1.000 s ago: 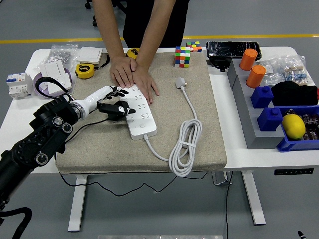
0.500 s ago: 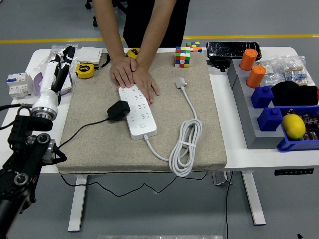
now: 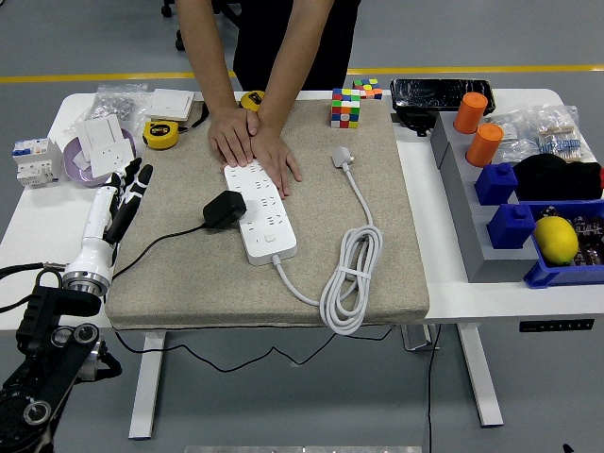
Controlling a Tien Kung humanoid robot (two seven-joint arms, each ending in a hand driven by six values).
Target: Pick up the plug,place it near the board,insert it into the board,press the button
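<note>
**Plug beside the strip, hand clear of it**

One white table carries one beige mat, and on the mat lies one white power strip, running from the person's hands down toward the near edge. A person at the far side presses two hands flat on the strip's far end, steadying it. One black plug sits against the strip's left edge, its black cable trailing off to the left; whether its pins are seated in a socket cannot be told from here. One white plug lies loose on the mat, well apart to the right, with its coiled white cord.

One robot hand, the left hand, hovers at the mat's left edge, fingers extended and loosely apart, holding nothing. The right arm is out of sight.

Risks, as I judge them: if the black plug is only leaning on the strip, pressing the button would accomplish nothing. A reach back in could snag the black cable and drag the plug away. A hard push could shift the strip or catch the person's fingers.
</note>
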